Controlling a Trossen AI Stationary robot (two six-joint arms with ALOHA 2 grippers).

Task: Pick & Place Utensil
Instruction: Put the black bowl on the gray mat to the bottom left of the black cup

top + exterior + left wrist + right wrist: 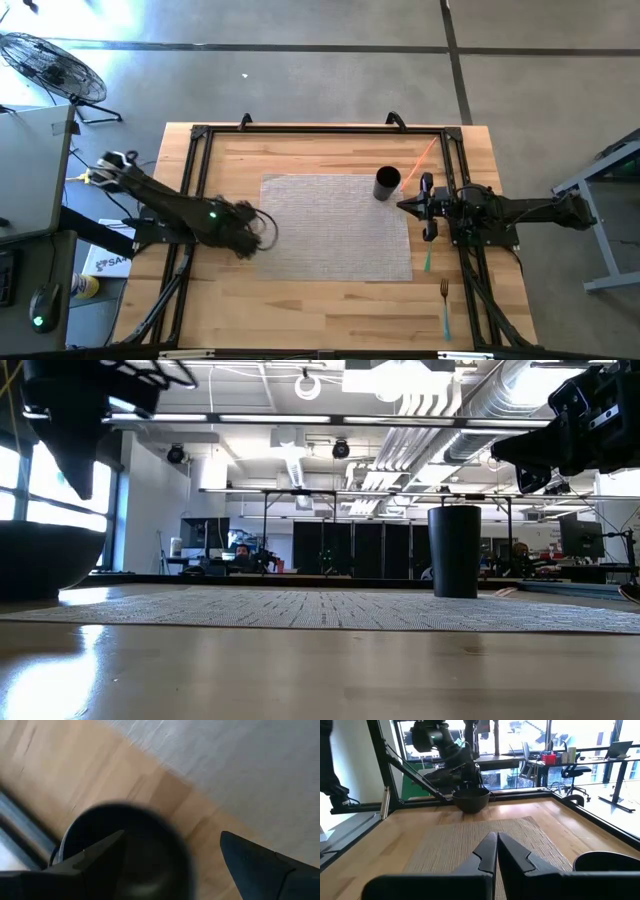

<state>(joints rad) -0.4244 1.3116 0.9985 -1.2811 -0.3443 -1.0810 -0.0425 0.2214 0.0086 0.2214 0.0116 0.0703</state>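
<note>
Wooden table (330,300) carries the fork (444,306) at lower right, untouched; right gripper (428,207), fingers together, hangs above it mid-right, left gripper (172,860) spread over the bowl (471,800), so a closed-finger descent risks knocking the fork away.

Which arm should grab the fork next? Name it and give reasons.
Right. Its end effector, fingers shut and empty, hovers on the same side as the fork by the mat's right edge. The left end effector is open over the bowl, far across the mat.
</note>
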